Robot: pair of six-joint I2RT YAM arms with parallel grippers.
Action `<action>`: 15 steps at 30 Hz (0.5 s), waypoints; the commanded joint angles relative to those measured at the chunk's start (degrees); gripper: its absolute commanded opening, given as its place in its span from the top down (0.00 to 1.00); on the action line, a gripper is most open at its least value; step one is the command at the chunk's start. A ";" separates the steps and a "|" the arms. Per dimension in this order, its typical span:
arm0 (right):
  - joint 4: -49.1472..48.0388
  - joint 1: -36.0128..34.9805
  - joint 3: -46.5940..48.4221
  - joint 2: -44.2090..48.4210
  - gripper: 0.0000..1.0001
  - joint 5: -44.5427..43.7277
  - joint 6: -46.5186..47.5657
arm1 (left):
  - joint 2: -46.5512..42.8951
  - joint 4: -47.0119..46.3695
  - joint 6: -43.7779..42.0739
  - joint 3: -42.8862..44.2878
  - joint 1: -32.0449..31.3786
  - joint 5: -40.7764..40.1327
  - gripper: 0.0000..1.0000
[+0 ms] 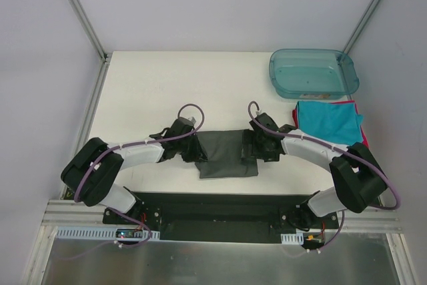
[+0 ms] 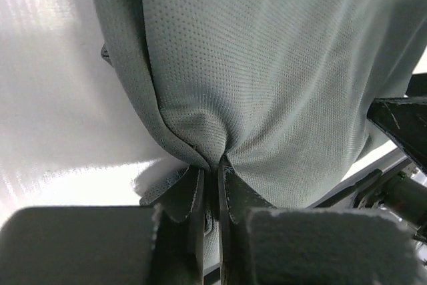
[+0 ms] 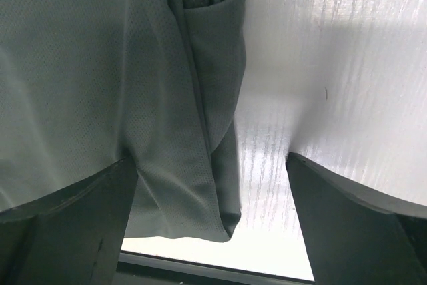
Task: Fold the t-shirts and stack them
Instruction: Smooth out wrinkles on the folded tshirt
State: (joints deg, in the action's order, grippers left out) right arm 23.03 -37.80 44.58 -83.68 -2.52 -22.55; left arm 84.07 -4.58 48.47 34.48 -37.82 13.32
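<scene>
**Left claw pinching the grey tee, right claw spread over its far edge**

From above, the fingertips of the left claw are showing at the grey tee's left edge, though the grips are showing more clearly in the wrist views. The red-pink t-shirt (image 1: 363, 135) is peeking out as a thin sliver from under the teal t-shirt (image 1: 327, 121), which is lying folded just on the arms' side of the teal tub (image 1: 313, 71). The dark grey t-shirt (image 1: 227, 155) is lying folded on the table (image 1: 167, 85) between the two arms, near the front edge. The left gripper (image 2: 212, 168) is pressing its fingers together on a bunched fold at that shirt's left edge. The right gripper (image 3: 210, 161) is standing wide apart, straddling the shirt's right edge. One of its fingers is possibly resting on the cloth, though the close view is making that hard to judge.
</scene>
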 commanded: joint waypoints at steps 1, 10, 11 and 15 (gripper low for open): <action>-2.90 -0.34 0.34 -2.28 0.05 1.91 -1.27 | -2.15 -2.88 1.28 0.51 -0.23 3.02 1.00; -2.72 -0.08 -0.81 -2.10 0.06 1.91 -1.62 | -5.33 -17.12 1.01 -2.83 0.29 11.81 1.00; -2.72 -0.08 -0.89 -1.93 0.07 1.91 -1.54 | -4.71 -19.13 1.54 -3.88 0.38 12.68 1.00; -2.72 0.18 -1.25 -1.49 0.08 4.02 -1.36 | -1.73 -20.82 4.34 -7.57 1.70 13.92 1.00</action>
State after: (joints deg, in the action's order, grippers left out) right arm 21.63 -37.74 44.80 -84.12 -1.85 -22.55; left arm 79.94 -20.08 50.06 30.44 -37.60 23.31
